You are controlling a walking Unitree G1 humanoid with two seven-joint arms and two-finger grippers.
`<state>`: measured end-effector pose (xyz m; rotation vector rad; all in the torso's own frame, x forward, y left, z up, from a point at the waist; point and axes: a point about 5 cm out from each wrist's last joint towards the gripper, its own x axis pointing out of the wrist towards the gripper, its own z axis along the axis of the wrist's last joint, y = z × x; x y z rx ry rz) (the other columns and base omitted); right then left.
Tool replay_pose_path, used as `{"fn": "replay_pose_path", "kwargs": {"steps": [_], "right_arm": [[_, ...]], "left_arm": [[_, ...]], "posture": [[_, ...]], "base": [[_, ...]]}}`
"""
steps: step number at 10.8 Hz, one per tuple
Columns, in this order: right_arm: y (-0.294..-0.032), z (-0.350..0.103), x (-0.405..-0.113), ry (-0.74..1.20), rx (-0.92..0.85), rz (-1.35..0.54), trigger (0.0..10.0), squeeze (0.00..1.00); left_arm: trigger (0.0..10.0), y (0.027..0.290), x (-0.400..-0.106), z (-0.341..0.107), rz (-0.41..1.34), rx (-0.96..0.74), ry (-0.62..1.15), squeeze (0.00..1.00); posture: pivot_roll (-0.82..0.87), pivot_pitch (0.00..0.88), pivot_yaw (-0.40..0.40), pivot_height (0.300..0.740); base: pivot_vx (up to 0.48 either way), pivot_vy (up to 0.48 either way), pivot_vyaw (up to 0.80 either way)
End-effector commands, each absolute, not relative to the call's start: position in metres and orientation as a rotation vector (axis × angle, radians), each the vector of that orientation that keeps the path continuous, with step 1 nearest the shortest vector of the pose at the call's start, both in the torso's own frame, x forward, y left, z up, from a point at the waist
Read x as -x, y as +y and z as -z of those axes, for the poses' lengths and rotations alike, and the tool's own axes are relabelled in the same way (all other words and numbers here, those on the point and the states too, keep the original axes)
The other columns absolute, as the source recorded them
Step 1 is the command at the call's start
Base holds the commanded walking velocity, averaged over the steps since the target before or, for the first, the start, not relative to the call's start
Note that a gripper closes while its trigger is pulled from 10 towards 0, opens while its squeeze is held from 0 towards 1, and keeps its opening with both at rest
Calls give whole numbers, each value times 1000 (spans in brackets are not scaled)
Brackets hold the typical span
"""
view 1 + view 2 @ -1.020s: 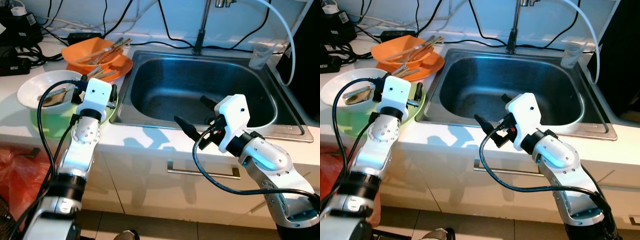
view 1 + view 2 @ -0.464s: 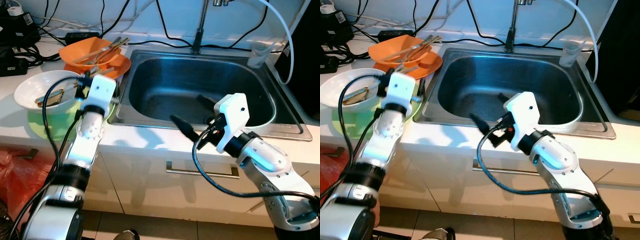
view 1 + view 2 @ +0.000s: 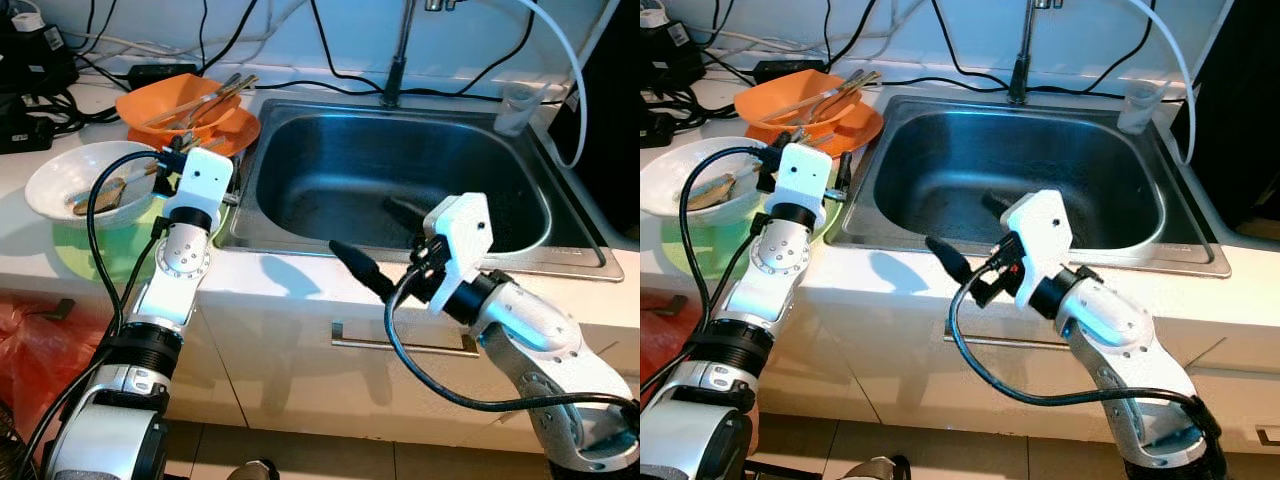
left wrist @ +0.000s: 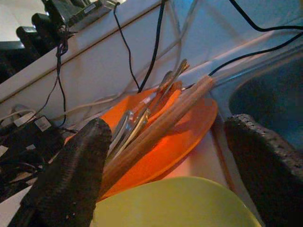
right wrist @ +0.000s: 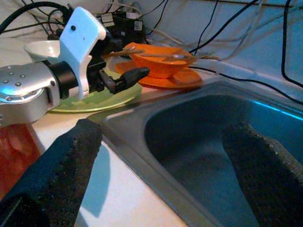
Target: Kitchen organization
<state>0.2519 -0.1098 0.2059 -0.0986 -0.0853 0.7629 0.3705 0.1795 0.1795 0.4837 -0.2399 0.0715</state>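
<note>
An orange bowl (image 3: 185, 100) holding chopsticks (image 4: 165, 118) and metal utensils sits on an orange plate (image 3: 238, 130) at the sink's left rim. Nearer, a white bowl (image 3: 75, 185) with utensils rests on a green plate (image 3: 95, 250). My left gripper (image 3: 204, 158) hovers open over the green plate's far edge, pointing at the orange dishes, with nothing between its fingers. Above the front left of the steel sink (image 3: 470, 190), my right gripper (image 3: 362, 224) is open and holds nothing. The right wrist view has the left gripper (image 5: 118, 78) beside the green plate (image 5: 99, 99).
A faucet (image 3: 397, 55) rises behind the sink, and a clear cup (image 3: 520, 105) stands at its back right corner. Black cables and power bricks (image 3: 35, 70) crowd the back left counter. A drawer handle (image 3: 405, 345) lies below the counter and a red bag (image 3: 30, 350) at lower left.
My right gripper has swung left and nearer, from over the basin toward the sink's front left edge. The left gripper has edged forward toward the orange dishes. The view shifted slightly.
</note>
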Motion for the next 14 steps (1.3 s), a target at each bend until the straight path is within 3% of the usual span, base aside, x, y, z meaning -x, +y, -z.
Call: {"fn": "replay_pose_path", "kwargs": {"steps": [1,14], "right_arm": [[-110,-209,-249,-93,104,-773,10000,0],[-110,-205,-253,-90,131,-760,10000,0]], "left_arm": [[0,178,-372,-182,-65,-491,-254,0],[0,179,-368,-205,-135,-545,-380,0]], "posture": [[-5,64,17,740],[1,55,13,740]], "base": [[0,0,0],[0,0,0]]}}
